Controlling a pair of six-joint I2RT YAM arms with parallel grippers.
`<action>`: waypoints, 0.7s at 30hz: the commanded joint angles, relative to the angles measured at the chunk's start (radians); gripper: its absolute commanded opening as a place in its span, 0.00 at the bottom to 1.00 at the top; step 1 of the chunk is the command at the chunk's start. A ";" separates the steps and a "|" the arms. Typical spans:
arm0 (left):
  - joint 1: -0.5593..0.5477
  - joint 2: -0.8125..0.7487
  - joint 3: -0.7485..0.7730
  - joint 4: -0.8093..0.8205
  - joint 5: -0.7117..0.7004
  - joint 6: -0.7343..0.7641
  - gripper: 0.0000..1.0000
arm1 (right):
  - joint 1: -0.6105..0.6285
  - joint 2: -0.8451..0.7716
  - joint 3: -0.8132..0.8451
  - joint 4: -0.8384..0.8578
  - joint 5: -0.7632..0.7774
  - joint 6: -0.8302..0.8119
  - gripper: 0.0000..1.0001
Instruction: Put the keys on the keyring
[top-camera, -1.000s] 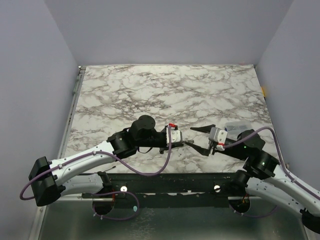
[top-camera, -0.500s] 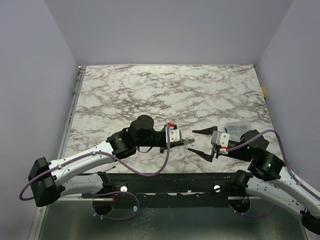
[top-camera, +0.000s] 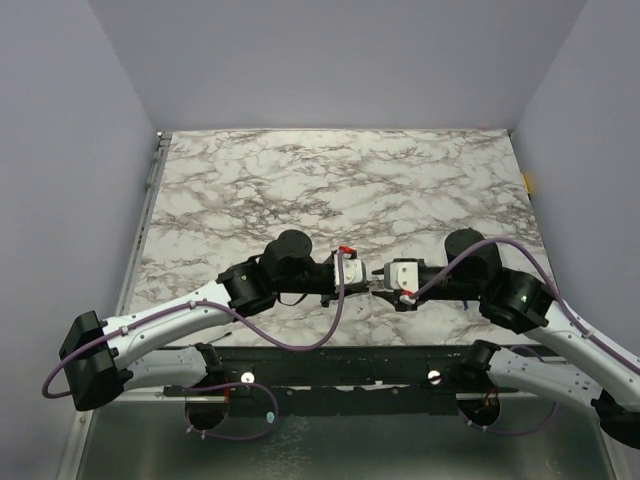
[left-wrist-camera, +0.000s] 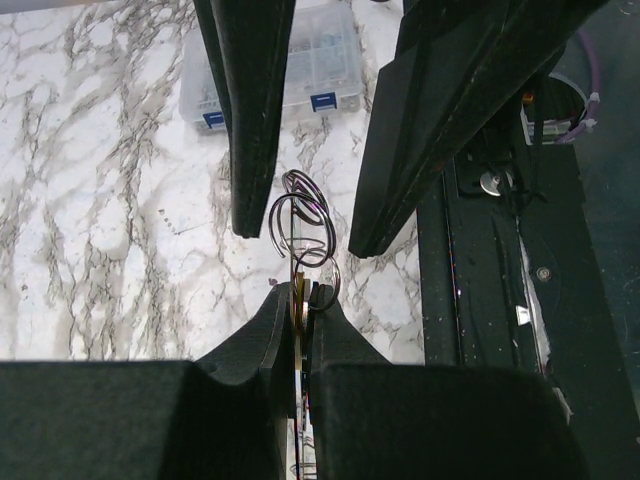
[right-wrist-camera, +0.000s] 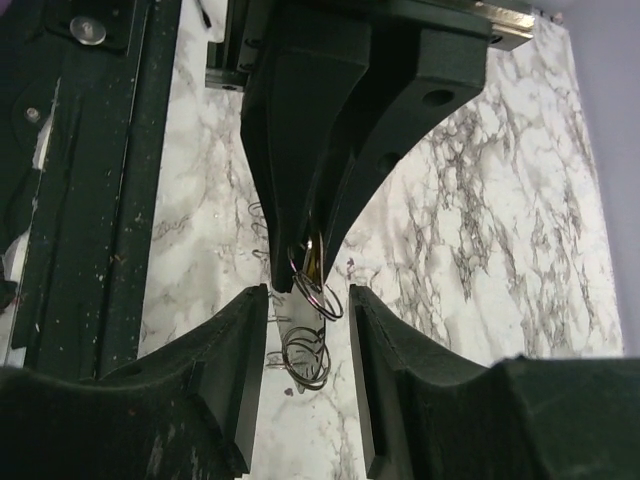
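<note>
Right claw (top-camera: 379, 285) now sits turned from its earlier angle, tip to tip with left claw (top-camera: 368, 287); the gap between them is closed. Its jaws are narrower than before and flank the keyring (left-wrist-camera: 300, 240).

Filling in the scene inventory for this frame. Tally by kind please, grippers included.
key: 1
keyring: 1, a bunch of overlapping wire loops that cannot be separated by eye
clear plastic box: 1
grippers: 2, the left gripper shut on the key, the right gripper open on either side of the loops
total: 5
</note>
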 joint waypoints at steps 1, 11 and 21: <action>-0.002 -0.001 0.001 0.024 0.025 -0.004 0.00 | 0.005 0.027 0.045 -0.105 -0.037 -0.051 0.43; -0.003 0.009 0.002 0.021 0.027 -0.005 0.00 | 0.005 0.034 0.059 -0.068 -0.079 -0.059 0.43; -0.002 0.012 0.004 0.018 0.034 -0.005 0.00 | 0.005 0.038 0.042 -0.028 -0.086 -0.074 0.46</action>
